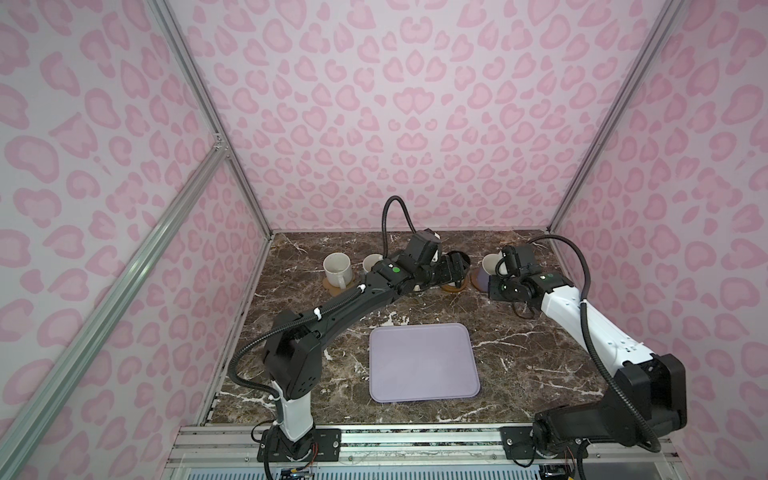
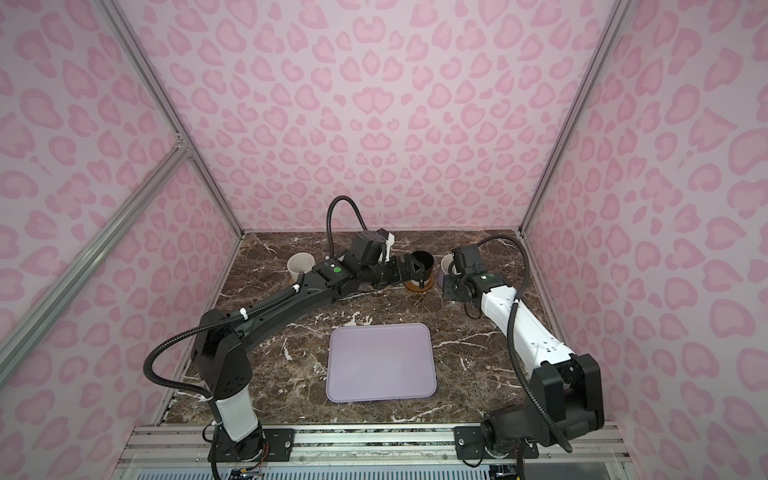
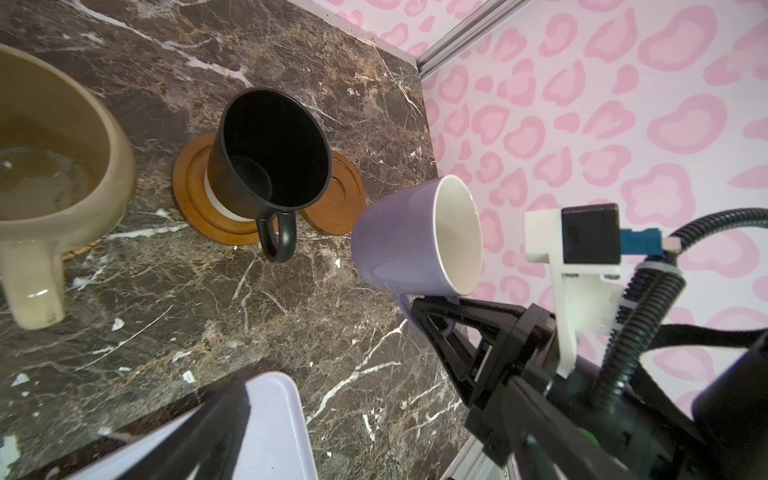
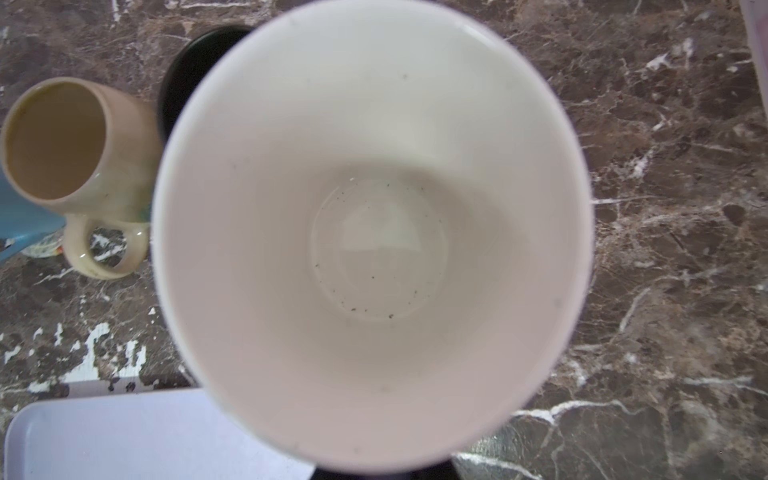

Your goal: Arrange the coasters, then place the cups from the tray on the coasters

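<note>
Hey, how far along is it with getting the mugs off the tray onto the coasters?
Looks nearly finished. The pale lavender rectangular tray is empty, and the black mug already stands on a brown wooden disc coaster. In hand: the right gripper holds the lavender mug by its handle, tilted. Left: settling it on the second wooden disc beside it.

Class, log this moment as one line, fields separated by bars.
tray: empty | black mug: on wooden coaster | left gripper: open, near black mug | right gripper: shut on lavender mug handle
</note>
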You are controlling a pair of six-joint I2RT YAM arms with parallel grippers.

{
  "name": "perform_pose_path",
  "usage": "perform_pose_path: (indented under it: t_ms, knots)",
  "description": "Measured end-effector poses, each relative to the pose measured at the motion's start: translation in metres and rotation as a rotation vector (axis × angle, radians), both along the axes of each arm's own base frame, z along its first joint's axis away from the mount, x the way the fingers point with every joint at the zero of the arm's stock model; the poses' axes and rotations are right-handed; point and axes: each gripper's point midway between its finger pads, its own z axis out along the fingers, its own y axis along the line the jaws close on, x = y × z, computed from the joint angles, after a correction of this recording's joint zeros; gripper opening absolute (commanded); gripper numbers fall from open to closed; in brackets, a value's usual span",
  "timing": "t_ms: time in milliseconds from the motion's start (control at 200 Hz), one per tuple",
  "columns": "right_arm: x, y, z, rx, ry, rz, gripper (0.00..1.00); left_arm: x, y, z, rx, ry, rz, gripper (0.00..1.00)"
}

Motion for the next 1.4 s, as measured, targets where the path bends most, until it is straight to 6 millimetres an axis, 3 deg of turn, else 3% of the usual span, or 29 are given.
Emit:
perform_pose_path:
  t_ms: [300, 620, 1400]
  knots:
    - [0.036, -0.011, -0.023, -0.036, 0.065, -0.012, 0.00, 0.024, -0.021, -0.008, 0.002, 0.001, 0.004, 0.97]
    - [0.067, -0.024, -0.056, -0.065, 0.121, -0.032, 0.00, 0.031, -0.026, -0.021, 0.025, 0.025, 0.006, 0.97]
    - [0.077, -0.027, -0.085, -0.093, 0.147, -0.018, 0.00, 0.032, -0.022, -0.033, 0.046, 0.046, 0.013, 0.97]
